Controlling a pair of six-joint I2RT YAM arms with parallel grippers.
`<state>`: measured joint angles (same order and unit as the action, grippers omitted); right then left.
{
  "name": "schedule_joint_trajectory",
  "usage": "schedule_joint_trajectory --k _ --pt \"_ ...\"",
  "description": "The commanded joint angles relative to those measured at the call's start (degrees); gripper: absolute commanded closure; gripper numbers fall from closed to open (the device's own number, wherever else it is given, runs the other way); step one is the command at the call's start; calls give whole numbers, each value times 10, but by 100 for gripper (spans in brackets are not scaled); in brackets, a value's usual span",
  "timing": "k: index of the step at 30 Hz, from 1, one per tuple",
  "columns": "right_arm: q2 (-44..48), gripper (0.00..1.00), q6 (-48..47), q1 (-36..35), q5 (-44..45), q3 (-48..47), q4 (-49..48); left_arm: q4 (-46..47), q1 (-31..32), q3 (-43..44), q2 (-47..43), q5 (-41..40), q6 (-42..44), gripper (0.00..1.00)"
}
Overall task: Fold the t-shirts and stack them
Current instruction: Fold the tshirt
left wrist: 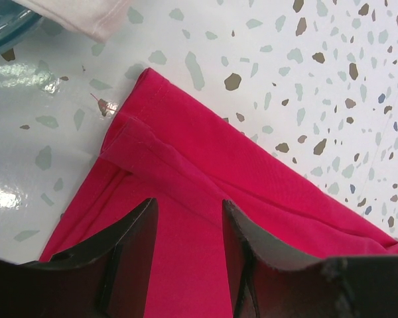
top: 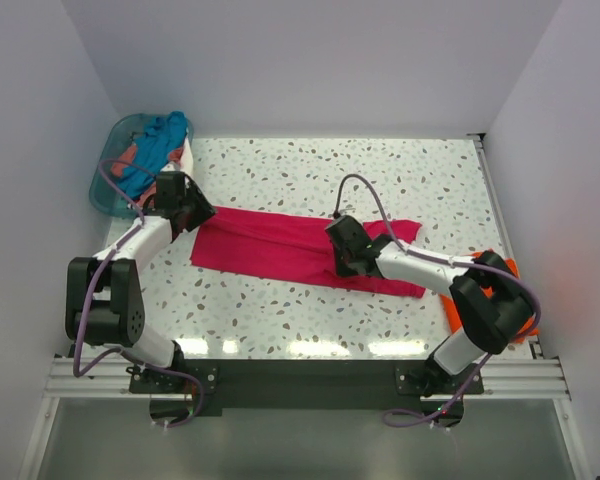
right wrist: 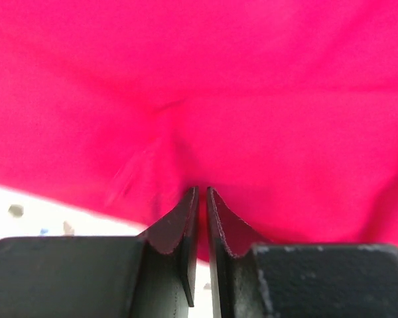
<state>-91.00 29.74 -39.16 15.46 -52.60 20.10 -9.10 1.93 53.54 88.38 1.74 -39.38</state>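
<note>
Across the middle of the speckled terrazzo table, a large magenta-pink cotton t-shirt is lying folded into a long band, with the right gripper pinching its near edge, jaws clamped, and the left gripper hovering over its left corner, jaws apart.

Top view overhead, far; wrist views close, sharing magenta shirt.

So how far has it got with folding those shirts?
Early on. The pink shirt lies on the table as a long band, so it looks partly folded. The right hand is pinched shut on it; the left hand is open over its end. More shirts wait in the basin, an orange one at the right edge. No stack yet.
</note>
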Motion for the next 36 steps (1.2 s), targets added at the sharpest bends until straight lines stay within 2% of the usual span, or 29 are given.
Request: schedule_joint_trajectory --k 1,9,13,14,18,22,29,36 --pt "32 87 37 -47 0 22 -2 0 -4 -2 -17 9 12 51" --pt "82 84 59 -61 -1 59 9 3 -4 -1 -11 13 11 51" --pt "120 79 62 -59 3 53 34 1 -4 3 -12 23 19 51" --pt "126 75 64 -59 28 48 42 3 -3 4 -13 29 23 51" --pt "143 74 65 -6 17 45 55 -11 21 42 0 36 56 47" --pt "143 70 63 50 4 52 47 -34 51 65 19 6 65 47" --pt "106 67 60 133 -36 70 18 -40 89 83 64 -60 56 53" --pt "70 68 57 155 -47 87 -15 -55 100 112 109 -148 51 56"
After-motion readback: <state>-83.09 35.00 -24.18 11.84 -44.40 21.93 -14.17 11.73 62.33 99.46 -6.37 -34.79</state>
